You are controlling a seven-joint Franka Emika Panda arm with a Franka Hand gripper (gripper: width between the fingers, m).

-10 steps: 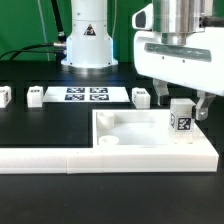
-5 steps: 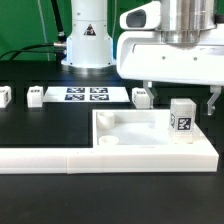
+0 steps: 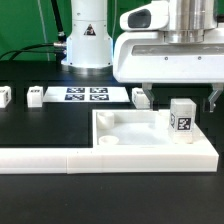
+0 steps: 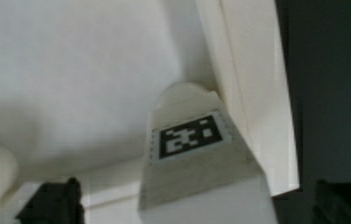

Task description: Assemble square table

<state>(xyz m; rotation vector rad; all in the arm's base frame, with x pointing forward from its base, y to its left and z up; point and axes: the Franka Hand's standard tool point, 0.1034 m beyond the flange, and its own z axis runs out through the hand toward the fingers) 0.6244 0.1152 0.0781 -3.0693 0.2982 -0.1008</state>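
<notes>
- Evidently, the claw (image 3: 181, 97) hung spread wide and empty, directly above the leg (image 3: 181, 120).
- That leg stood upright in the tabletop (image 3: 140, 150) corner at the exterior view's right, probably seated over its corner hole.
- Another leg (image 3: 36, 95) lay apart on the counter (image 3: 40, 125).

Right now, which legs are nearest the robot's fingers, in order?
1. Upright leg on the tabletop, below the fingers.
2. Nearby leg, between fingers and marker board.
3. Third leg, past the marker board.
4. Last leg, at the exterior view's left edge.
</notes>
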